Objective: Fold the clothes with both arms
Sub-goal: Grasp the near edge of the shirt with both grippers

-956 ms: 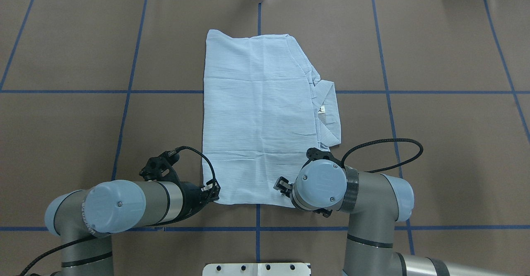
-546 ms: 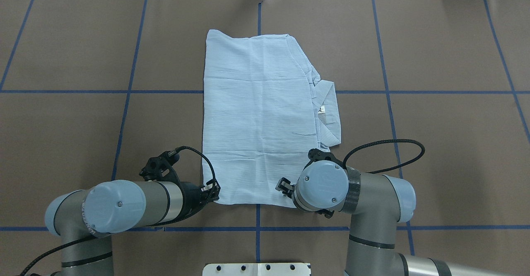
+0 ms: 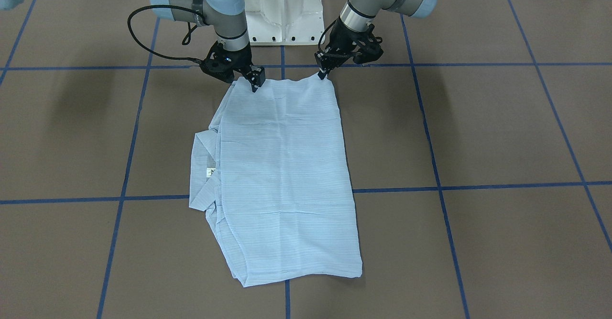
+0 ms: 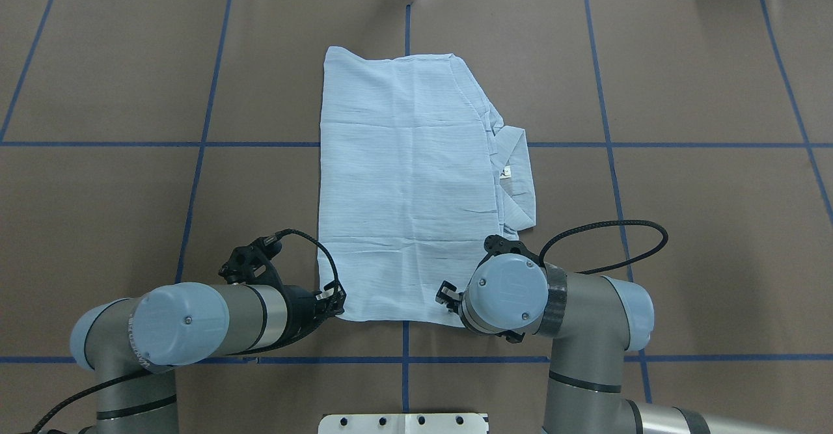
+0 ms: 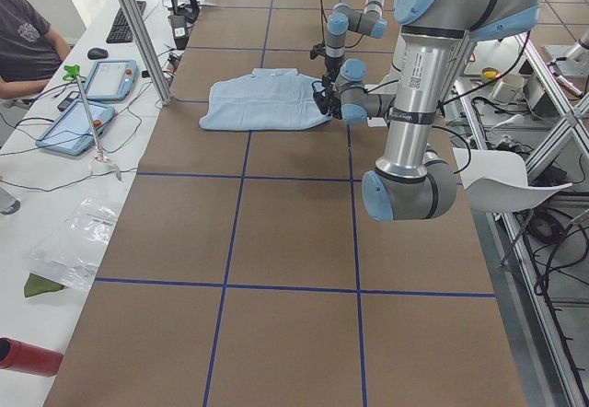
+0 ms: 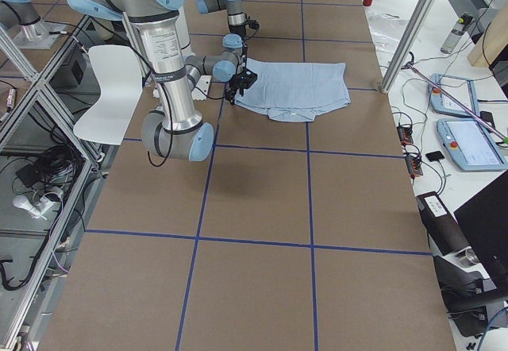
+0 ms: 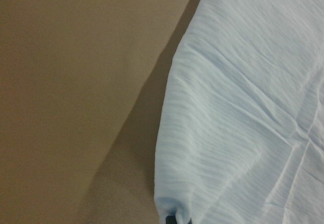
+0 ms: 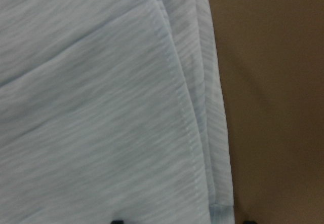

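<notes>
Shirt (image 4: pixel 403 187): thin, light blue, finely striped weave with shallow creases. It lies flat on the brown tabletop (image 4: pixel 130 193), folded into a tall rectangle with its long sides running away from my base. The sleeves are tucked out of sight. The collar (image 4: pixel 517 174) sticks out as a small flap on my right side, and a small neck label (image 4: pixel 506 172) shows on it. The far corners are soft and slightly rounded. The near edge lies just short of a blue tape line (image 4: pixel 195 359) of the grid on the tabletop.

Left pincer (image 4: pixel 335 304): at the near left corner of the shirt, clenched on it. In the left wrist view the corner gathers to a point at one dark fingertip (image 7: pixel 174 219), and the cloth around it is lifted enough to throw a broad shadow on the tabletop. Fine diagonal wrinkles fan out from the grip.

Right pincer (image 4: pixel 446 293): at the near edge towards the right corner, pointing down onto the cloth. It is released. In the right wrist view the two fingertips (image 8: pixel 117 221) stand wide apart, with layered fabric and a stitched hem (image 8: pixel 187 133) between them. I cannot tell whether the tips touch the cloth.

The front-facing view agrees: left pincer (image 3: pixel 325 71) on one corner, right pincer (image 3: pixel 256 82) just inside the other.
</notes>
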Robot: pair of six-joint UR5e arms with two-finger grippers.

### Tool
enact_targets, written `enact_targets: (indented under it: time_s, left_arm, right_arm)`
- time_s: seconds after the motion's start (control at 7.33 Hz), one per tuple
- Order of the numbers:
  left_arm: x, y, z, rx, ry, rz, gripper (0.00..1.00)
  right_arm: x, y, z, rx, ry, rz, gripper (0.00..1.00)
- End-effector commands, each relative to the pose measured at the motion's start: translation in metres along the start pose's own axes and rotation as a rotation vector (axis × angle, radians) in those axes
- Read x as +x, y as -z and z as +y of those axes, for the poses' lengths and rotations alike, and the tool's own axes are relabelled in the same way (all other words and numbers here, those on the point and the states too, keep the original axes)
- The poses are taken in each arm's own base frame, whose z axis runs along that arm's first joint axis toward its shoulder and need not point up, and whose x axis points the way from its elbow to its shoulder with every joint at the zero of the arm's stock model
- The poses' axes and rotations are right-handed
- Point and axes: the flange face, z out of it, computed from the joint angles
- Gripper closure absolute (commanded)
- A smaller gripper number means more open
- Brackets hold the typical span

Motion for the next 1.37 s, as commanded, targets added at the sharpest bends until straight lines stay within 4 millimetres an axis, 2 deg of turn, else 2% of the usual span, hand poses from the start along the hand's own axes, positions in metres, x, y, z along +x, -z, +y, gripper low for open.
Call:
enact_targets:
  time_s: [0.0, 0.27, 0.55, 0.82, 0.96, 1.09, 1.23]
  left_arm:
    - [0.000, 0.000, -0.003, 0.004, 0.002, 0.000, 1.00]
    - [-0.001, 0.000, -0.003, 0.003, 0.000, -0.002, 1.00]
    - [0.000, 0.000, -0.003, 0.005, 0.002, -0.001, 1.00]
    - [-0.001, 0.000, -0.003, 0.003, 0.000, -0.002, 1.00]
    - [0.000, 0.000, -0.002, 0.003, 0.002, 0.000, 1.00]
    - [0.000, 0.000, -0.002, 0.003, 0.002, 0.000, 1.00]
    - [0.001, 0.001, -0.002, 0.002, 0.000, 0.001, 1.00]
  right_arm:
    - [-0.001, 0.002, 0.001, -0.001, 0.002, -0.001, 0.35]
    - [-0.003, 0.009, 0.001, -0.003, 0.002, -0.004, 0.53]
    - [-0.004, 0.013, 0.001, -0.002, 0.003, -0.005, 0.67]
    - [-0.006, 0.023, 0.000, -0.004, 0.000, -0.023, 0.88]
    - [-0.007, 0.028, 0.000, -0.007, -0.001, -0.032, 0.96]
    - [-0.009, 0.035, 0.001, -0.012, 0.000, -0.048, 1.00]
    - [-0.011, 0.043, 0.000, -0.013, -0.002, -0.063, 1.00]
